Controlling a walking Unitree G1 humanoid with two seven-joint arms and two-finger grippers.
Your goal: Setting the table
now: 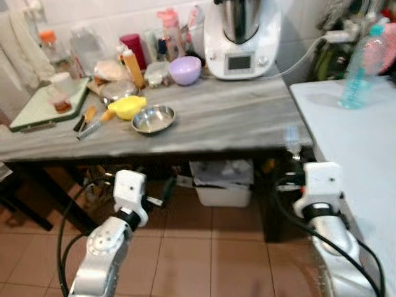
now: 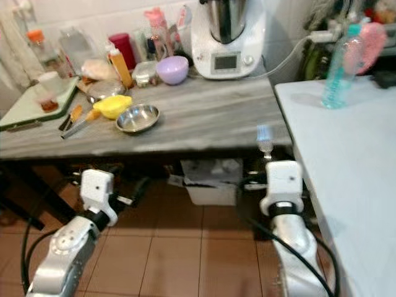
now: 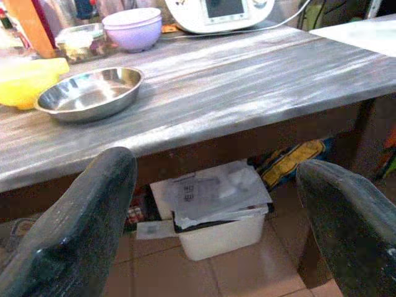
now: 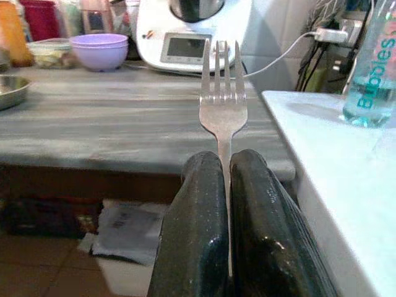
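My right gripper (image 4: 224, 162) is shut on the handle of a silver fork (image 4: 224, 93), held tines up. It hovers at the gap between the grey wooden counter (image 1: 235, 117) and the white table (image 1: 359, 148); the fork (image 1: 292, 139) stands just in front of the counter's right corner. My left gripper (image 3: 216, 166) is open with nothing between its fingers (image 3: 80, 235), low in front of the counter's front edge. On the counter lie a steel bowl (image 1: 153, 119), a yellow bowl (image 1: 127, 106) and a purple bowl (image 1: 185, 69).
A white kitchen machine (image 1: 241, 37), bottles and jars line the counter's back. A green cutting board (image 1: 43, 105) and an orange-handled knife (image 1: 93, 122) lie at its left. A blue bottle (image 1: 359, 68) stands on the white table. A white bin (image 1: 221, 182) sits under the counter on the tiled floor.
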